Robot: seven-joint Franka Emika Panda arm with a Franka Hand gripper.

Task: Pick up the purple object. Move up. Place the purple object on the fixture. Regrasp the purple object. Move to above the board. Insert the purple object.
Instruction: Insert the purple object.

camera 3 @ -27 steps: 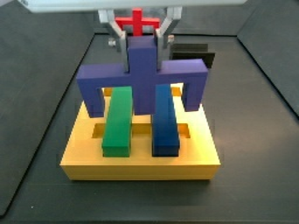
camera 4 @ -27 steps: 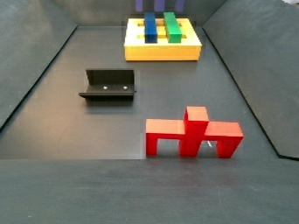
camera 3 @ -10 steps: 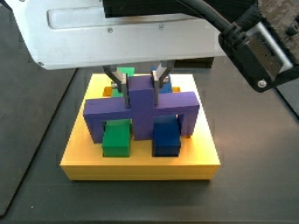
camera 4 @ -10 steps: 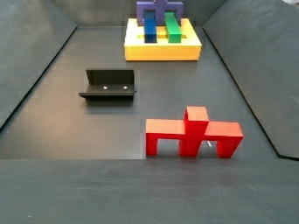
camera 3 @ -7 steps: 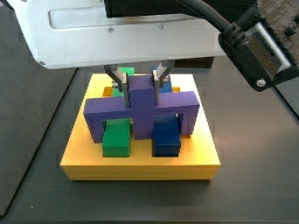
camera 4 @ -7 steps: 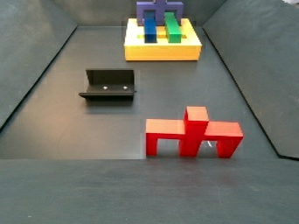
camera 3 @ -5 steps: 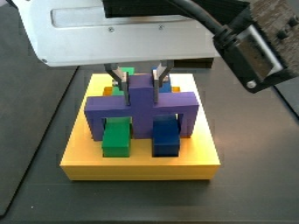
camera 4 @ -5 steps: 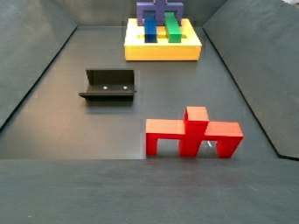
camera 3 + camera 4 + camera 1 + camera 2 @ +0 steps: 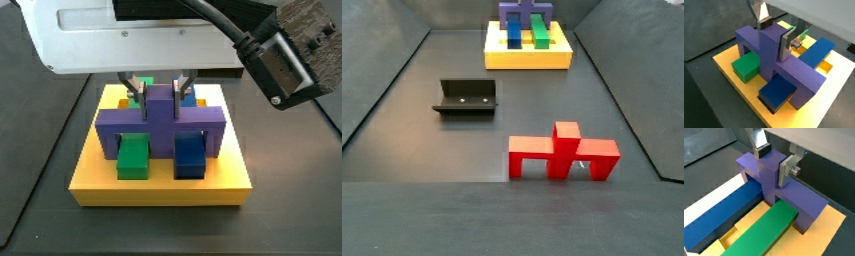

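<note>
Purple object [image 9: 160, 122], centre frame in a side view, looks rigid, light and slick; your gripper [image 9: 775, 31] grasps its raised stem, the best hold, over the board [image 9: 160, 185].

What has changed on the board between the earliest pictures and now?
The pincer carried the purple object down until it straddles the green bar and blue bar on the board; its fingers still flank the stem. The fixture and red piece stayed put.
</note>
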